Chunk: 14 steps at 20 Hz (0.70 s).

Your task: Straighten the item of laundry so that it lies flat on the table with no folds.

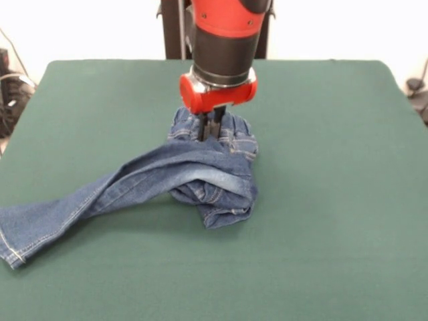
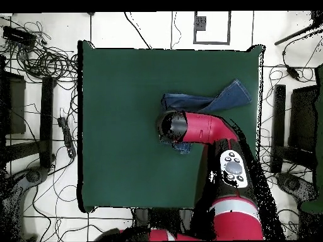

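Front view, L to R. One leg of the jeans [image 1: 194,177] runs out long toward the bench's [image 1: 334,134] left near corner, hem end lying flat at the left edge. That leg climbs rightward and crosses over a bunched heap near mid-bench, w/ the waist part and the other leg crumpled under and behind it. So the long axis runs from low-left up to the heap at centre; right half of the bench is bare.

The gripper [image 1: 209,130] sits right at the far top of that heap, directly above the waistband area. The free leg therefore lies away from the jaws toward the left near corner, and the rest of the garment is bundled just below and in front of them. Any spreading pull, I'd judge, has to work against that crossed-over leg: lifting or dragging the waist away from the long leg's direction would open the twist.

Jaws: two dark tips close together, pressed down into the denim; prob. pinching a fold of the jeans, though the tips are partly sunk in cloth and the contact itself is hard to see.

Arm [image 1: 224,40] pose: comes straight down, wrist vertical, red collar just above the cloth. Overhead view, the arm reaches in from the base edge and covers most of the heap; the leg shows, fanning out beyond it, and a bit of the bunched waist part on the other side.
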### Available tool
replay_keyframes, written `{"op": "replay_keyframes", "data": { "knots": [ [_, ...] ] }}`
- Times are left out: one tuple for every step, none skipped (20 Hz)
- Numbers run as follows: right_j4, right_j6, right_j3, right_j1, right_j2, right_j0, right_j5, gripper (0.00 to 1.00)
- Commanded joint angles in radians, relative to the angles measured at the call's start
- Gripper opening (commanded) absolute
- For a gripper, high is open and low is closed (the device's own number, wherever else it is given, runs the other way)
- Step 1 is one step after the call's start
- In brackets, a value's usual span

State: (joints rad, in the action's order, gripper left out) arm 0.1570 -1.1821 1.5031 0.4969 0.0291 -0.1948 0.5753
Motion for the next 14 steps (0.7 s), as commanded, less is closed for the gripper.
{"op": "replay_keyframes", "data": {
  "knots": [
    [-0.055,-0.216,-0.004,0.015,-0.025,0.041,0.126,0.0],
    [-0.055,-0.216,-0.005,0.017,-0.025,0.042,0.13,0.0],
    [-0.054,-0.216,-0.002,0.021,-0.024,0.042,0.132,0.0],
    [-0.054,-0.216,-0.005,0.022,-0.024,0.043,0.138,0.0],
    [-0.054,-0.215,-0.002,0.026,-0.025,0.042,0.139,0.0],
    [-0.054,-0.215,-0.009,0.024,-0.026,0.043,0.145,0.0],
    [-0.054,-0.215,-0.008,0.027,-0.026,0.044,0.147,0.0],
    [-0.054,-0.215,-0.008,0.029,-0.026,0.044,0.151,0.0],
    [-0.055,-0.214,-0.008,0.032,-0.026,0.045,0.155,0.0],
    [-0.056,-0.214,-0.009,0.036,-0.026,0.045,0.163,0.0],
    [-0.056,-0.213,-0.008,0.042,-0.025,0.046,0.172,0.0],
    [-0.056,-0.213,-0.018,0.043,-0.024,0.049,0.189,0.0],
    [-0.057,-0.211,-0.019,0.047,-0.023,0.049,0.197,0.0],
    [-0.057,-0.21,-0.025,0.05,-0.022,0.051,0.214,0.0]
  ]
}}
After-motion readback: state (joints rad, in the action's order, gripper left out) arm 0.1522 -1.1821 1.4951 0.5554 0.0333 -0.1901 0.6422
